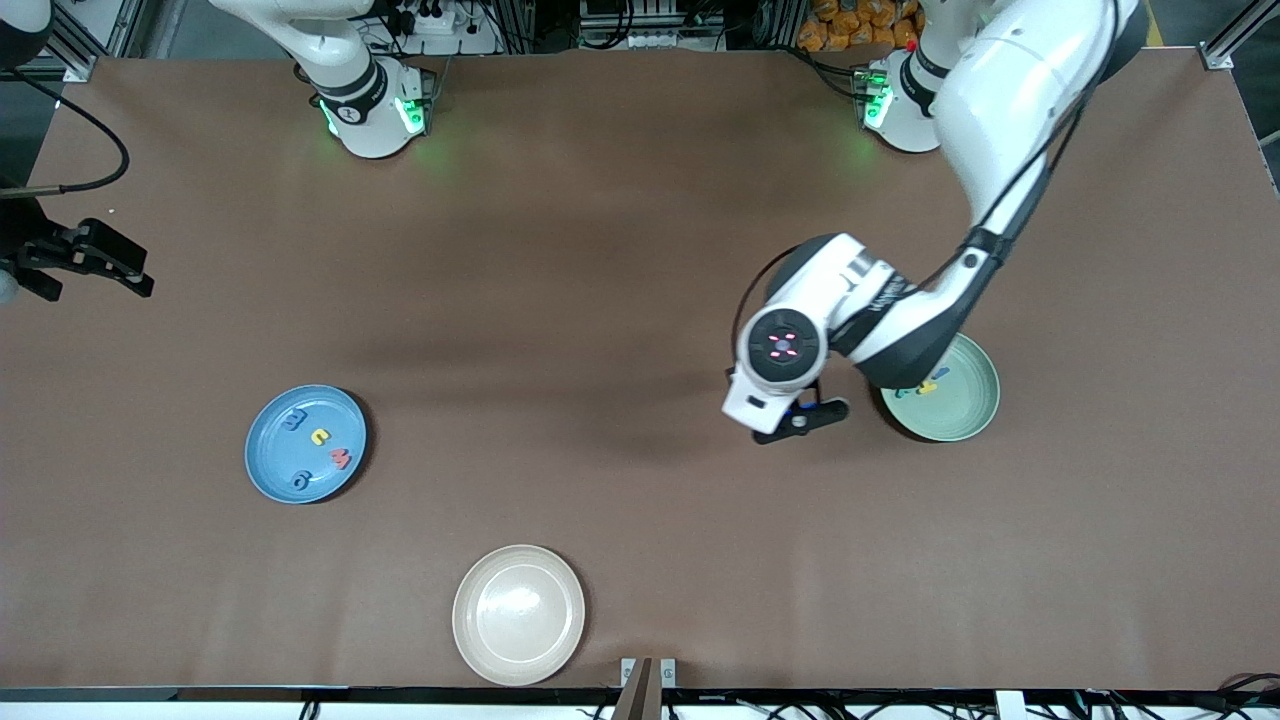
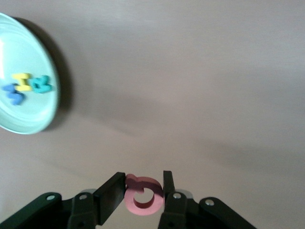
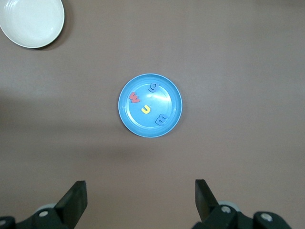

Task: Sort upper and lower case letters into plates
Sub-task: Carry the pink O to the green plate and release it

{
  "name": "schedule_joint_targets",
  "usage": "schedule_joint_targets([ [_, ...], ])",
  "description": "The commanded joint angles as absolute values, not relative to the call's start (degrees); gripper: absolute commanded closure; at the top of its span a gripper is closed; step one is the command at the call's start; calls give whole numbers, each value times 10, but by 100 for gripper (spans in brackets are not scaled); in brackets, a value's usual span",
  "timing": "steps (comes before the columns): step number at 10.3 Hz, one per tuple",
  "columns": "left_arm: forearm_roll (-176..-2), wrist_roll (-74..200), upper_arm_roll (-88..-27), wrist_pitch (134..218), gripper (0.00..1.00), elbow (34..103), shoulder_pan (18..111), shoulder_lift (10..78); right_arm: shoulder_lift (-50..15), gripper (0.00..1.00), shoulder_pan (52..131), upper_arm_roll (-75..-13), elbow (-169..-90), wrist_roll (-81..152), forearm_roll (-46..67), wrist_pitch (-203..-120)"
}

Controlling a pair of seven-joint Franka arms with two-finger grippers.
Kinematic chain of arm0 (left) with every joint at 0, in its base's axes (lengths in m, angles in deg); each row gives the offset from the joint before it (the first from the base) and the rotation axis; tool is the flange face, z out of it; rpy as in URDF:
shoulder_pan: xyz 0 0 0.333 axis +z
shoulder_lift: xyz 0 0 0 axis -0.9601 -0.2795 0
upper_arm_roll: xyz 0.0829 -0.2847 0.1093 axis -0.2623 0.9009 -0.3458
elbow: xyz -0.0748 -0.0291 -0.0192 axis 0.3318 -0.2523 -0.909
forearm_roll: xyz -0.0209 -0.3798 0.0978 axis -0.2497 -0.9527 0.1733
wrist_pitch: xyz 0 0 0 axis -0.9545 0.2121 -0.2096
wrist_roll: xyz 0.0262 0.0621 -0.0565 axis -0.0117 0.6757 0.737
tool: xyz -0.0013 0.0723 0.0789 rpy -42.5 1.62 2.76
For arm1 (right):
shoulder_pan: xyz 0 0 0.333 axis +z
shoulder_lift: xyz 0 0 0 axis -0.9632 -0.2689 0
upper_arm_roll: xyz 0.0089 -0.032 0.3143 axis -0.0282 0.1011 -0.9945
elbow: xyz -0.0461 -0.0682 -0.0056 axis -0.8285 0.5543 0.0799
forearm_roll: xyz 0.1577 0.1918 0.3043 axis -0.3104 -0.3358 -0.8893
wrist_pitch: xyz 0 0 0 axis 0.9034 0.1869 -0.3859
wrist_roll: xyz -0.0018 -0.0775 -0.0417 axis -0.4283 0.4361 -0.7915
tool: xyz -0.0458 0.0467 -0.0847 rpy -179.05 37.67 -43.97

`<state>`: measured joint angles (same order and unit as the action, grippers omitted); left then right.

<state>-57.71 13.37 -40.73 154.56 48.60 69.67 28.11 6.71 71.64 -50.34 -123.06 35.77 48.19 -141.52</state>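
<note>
My left gripper (image 1: 800,418) is shut on a red letter (image 2: 143,195) and holds it over the bare table just beside the mint green plate (image 1: 968,415). That plate also shows in the left wrist view (image 2: 28,121), holding a yellow letter (image 2: 22,81), a blue letter (image 2: 14,94) and a teal letter (image 2: 43,84). The blue plate (image 1: 272,470) lies toward the right arm's end of the table and holds two blue letters, a yellow letter (image 1: 320,436) and a red letter (image 1: 340,458). My right gripper (image 1: 95,262) is open and empty, high up at that end, with the blue plate (image 3: 167,90) in its view.
A beige plate (image 1: 518,613) lies empty near the table's front edge, nearer to the front camera than both other plates. It also shows in the right wrist view (image 3: 31,21). The left arm's forearm hangs over part of the mint green plate.
</note>
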Motion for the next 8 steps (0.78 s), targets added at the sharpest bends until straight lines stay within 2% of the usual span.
schedule_joint_targets([
  [1, -577, 189, -402, 1558, 100, 584, 770, 343, 61, 0, 717, -506, -1194, 356, 485, -1378],
  [3, -577, 215, -401, 1602, 100, 642, 821, 370, 61, 0, 718, -507, -1174, 356, 485, -1356],
  [8, -576, 336, -400, 1691, 100, 718, 952, 374, 61, 0, 719, -507, -1169, 359, 485, -1342],
])
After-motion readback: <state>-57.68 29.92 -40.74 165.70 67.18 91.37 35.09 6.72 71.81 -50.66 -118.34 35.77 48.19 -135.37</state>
